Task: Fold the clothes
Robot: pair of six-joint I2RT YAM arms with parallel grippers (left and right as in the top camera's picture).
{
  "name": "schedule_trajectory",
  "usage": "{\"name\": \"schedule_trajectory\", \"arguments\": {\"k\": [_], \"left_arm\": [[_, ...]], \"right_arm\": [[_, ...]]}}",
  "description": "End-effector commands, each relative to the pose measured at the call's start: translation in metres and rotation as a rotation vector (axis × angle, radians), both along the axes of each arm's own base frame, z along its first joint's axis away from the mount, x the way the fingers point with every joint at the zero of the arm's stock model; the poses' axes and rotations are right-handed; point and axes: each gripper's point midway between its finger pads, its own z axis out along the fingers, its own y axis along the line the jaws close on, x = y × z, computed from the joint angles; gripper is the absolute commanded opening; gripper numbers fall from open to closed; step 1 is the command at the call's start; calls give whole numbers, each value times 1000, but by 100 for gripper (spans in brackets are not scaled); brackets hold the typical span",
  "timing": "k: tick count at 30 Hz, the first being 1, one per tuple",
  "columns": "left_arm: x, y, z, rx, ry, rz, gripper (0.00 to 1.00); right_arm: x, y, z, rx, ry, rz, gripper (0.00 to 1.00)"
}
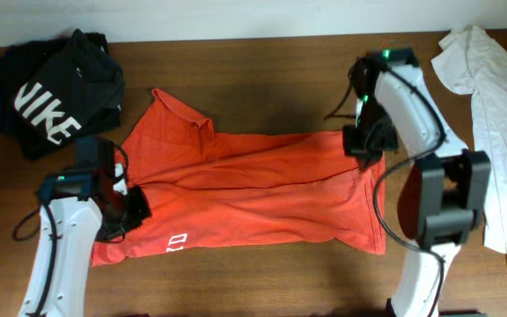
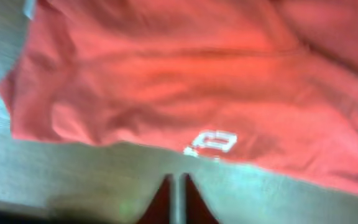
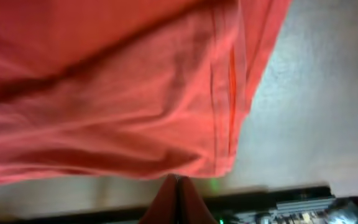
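Observation:
The red-orange T-shirt (image 1: 253, 189) lies spread across the middle of the table, partly folded, with white lettering (image 1: 176, 242) near its lower left edge. My left gripper (image 1: 130, 207) is at the shirt's left end. In the left wrist view its fingers (image 2: 178, 186) are shut with only a thin slit and hold nothing, over bare table short of the shirt (image 2: 185, 74) and its lettering (image 2: 213, 143). My right gripper (image 1: 363, 145) is at the shirt's upper right corner. In the right wrist view its shut fingertips (image 3: 178, 180) meet the shirt's edge (image 3: 117, 93).
A black garment with white NIKE lettering (image 1: 55, 92) lies bunched at the back left. A white garment (image 1: 495, 114) lies along the right edge. The wooden table (image 1: 262, 282) shows in front of the shirt.

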Motion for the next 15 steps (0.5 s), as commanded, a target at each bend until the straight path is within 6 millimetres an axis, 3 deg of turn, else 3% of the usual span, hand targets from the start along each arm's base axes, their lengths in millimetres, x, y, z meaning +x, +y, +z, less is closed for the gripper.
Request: {"name": "schedule_trajectory", "arguments": {"k": [1, 3, 7, 10, 12, 15], "left_arm": [[-17, -20, -6, -59, 56, -66, 0], [-17, -25, -20, -55, 47, -95, 0], [-17, -26, -54, -53, 17, -97, 0], [-12, -25, -66, -49, -20, -97, 0], [3, -18, -71, -3, -88, -90, 0], [7, -17, -80, 2, -74, -82, 0]], "right_arm": [[-29, 3, 4, -2, -114, -45, 4], [-43, 14, -22, 79, -174, -66, 4], [-51, 30, -65, 181, -184, -89, 4], [-45, 30, -81, 185, -236, -84, 4], [-42, 30, -89, 185, -262, -100, 4], [-50, 29, -99, 184, -258, -100, 4]]}}
